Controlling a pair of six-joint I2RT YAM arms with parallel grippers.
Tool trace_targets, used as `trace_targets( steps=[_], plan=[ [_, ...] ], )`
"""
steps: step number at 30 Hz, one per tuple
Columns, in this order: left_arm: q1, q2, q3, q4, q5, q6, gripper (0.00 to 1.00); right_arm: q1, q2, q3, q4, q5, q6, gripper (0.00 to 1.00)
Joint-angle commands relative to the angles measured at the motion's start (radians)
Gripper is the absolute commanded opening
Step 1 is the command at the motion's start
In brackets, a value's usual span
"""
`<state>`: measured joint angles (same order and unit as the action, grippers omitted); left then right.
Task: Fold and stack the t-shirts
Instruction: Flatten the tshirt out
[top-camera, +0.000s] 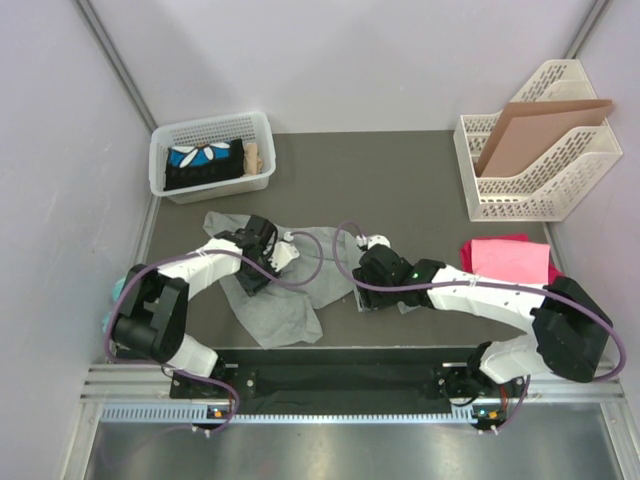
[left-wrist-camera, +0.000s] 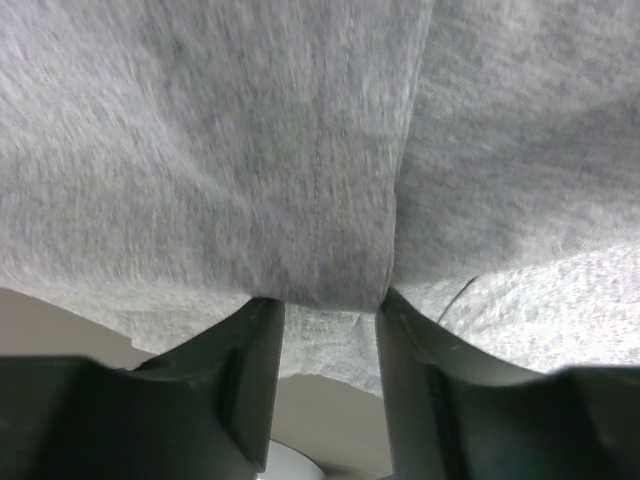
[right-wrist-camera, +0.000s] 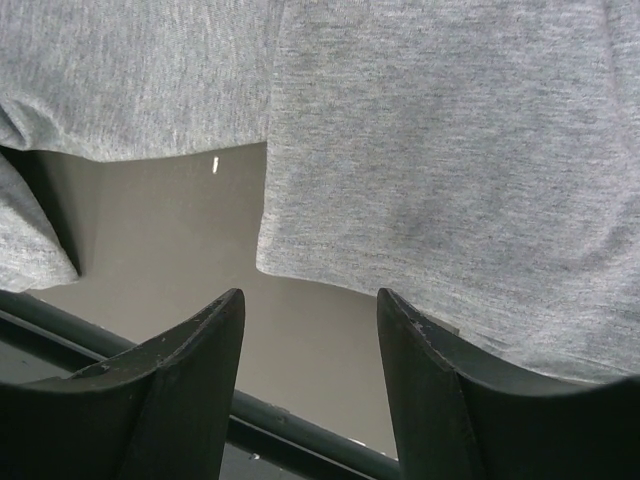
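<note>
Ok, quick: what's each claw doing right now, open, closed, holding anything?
Left claw: closing on a fold of the grey t-shirt.
Right claw: open, nothing held, at the same shirt's edge.

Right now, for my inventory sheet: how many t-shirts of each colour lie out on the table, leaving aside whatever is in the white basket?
Heather grey cloth t-shirt, spread loose: 1
Bright pink folded t-shirt: 1
Magenta folded t-shirt, showing beneath the pink one: 1
Total: 3
</note>
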<state>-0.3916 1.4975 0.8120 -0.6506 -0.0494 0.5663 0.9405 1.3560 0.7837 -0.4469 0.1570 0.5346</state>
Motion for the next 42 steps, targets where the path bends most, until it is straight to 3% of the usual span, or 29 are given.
trace_targets(
  steps=[1,6,10,12,14,18,30,42],
  plan=[
    [0.003,0.03,0.049,0.02,0.006,-0.003,0.42,0.014,0.02,0.0,0.059,0.015,-0.004,0.55],
    [0.003,0.007,0.061,-0.004,0.0,0.004,0.4,0.014,0.061,0.002,0.082,0.01,-0.007,0.55],
    [0.003,-0.025,0.072,-0.041,0.005,0.003,0.5,0.015,0.086,0.012,0.089,0.0,-0.008,0.55],
    [0.005,-0.048,0.073,-0.052,0.005,0.0,0.62,0.02,0.088,0.012,0.093,-0.002,-0.008,0.55],
    [0.005,-0.069,0.072,-0.055,0.009,-0.005,0.67,0.02,0.088,0.011,0.094,-0.004,-0.008,0.55],
    [0.005,-0.065,0.064,-0.037,0.017,-0.016,0.68,0.023,0.084,0.009,0.094,-0.002,-0.008,0.54],
    [0.005,0.009,0.087,0.042,-0.001,-0.046,0.62,0.023,0.065,-0.009,0.094,-0.002,-0.002,0.53],
    [0.005,0.012,0.141,0.031,-0.015,-0.043,0.42,0.035,0.055,-0.026,0.102,-0.002,0.01,0.51]
  ],
)
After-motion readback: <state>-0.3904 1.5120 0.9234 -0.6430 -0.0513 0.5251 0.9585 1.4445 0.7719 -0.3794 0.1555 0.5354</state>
